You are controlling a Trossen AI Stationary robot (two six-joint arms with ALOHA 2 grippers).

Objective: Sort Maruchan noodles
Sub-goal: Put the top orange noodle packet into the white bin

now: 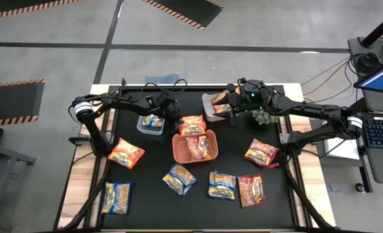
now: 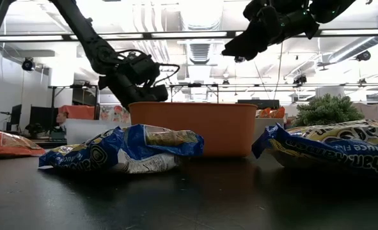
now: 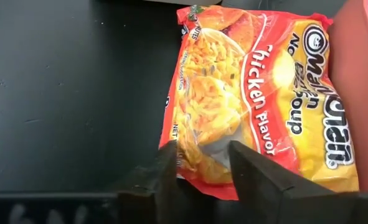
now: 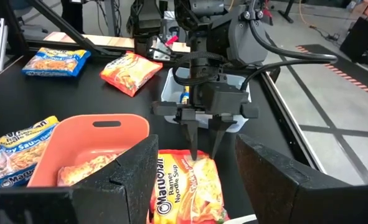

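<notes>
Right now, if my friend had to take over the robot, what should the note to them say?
Left gripper: at the edge of an orange chicken packet lying beside the orange bin, fingers on either side of it, grip not confirmed.
Right gripper: open, empty, hanging above the table near the white bin.
Done: one packet lies in the orange bin, one blue packet in the clear bin, and an orange one shows in the white bin.
Left: seven loose packets on the table, including blue ones at the front and a red one.
</notes>
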